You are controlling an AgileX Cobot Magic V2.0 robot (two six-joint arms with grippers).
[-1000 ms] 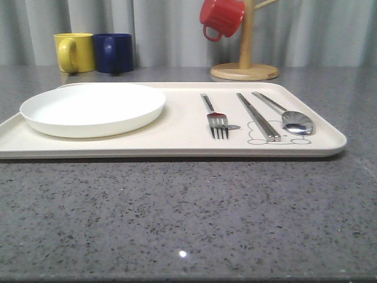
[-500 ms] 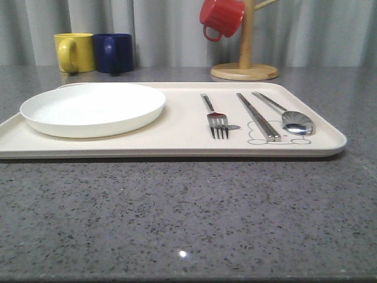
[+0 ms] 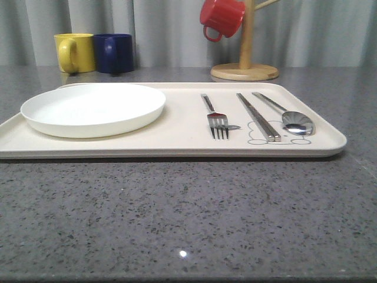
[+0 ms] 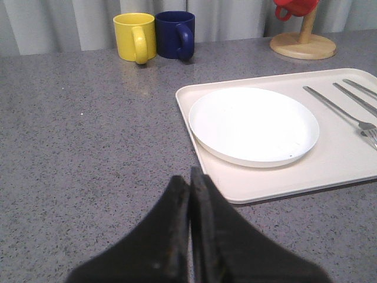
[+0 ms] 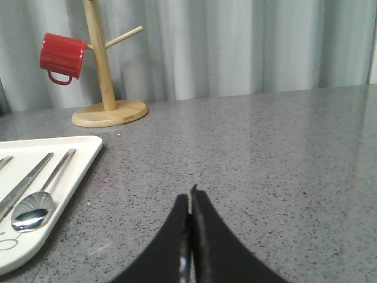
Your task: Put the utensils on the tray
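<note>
The cream tray (image 3: pixel 177 144) lies across the middle of the grey table. On its right half lie a silver fork (image 3: pixel 215 117), a pair of chopsticks (image 3: pixel 258 116) and a spoon (image 3: pixel 288 115), side by side over the rabbit drawing. The spoon (image 5: pixel 36 206) also lies near the tray's corner (image 5: pixel 82 154) in the right wrist view. My left gripper (image 4: pixel 189 177) is shut and empty, above bare table just off the tray's near left corner (image 4: pixel 235 191). My right gripper (image 5: pixel 189 196) is shut and empty over bare table to the right of the tray.
A round white plate (image 3: pixel 93 108) fills the tray's left half. A yellow mug (image 3: pixel 74 52) and a dark blue mug (image 3: pixel 114 53) stand at the back left. A wooden mug tree (image 3: pixel 245 59) with a red mug (image 3: pixel 221 17) stands behind the tray.
</note>
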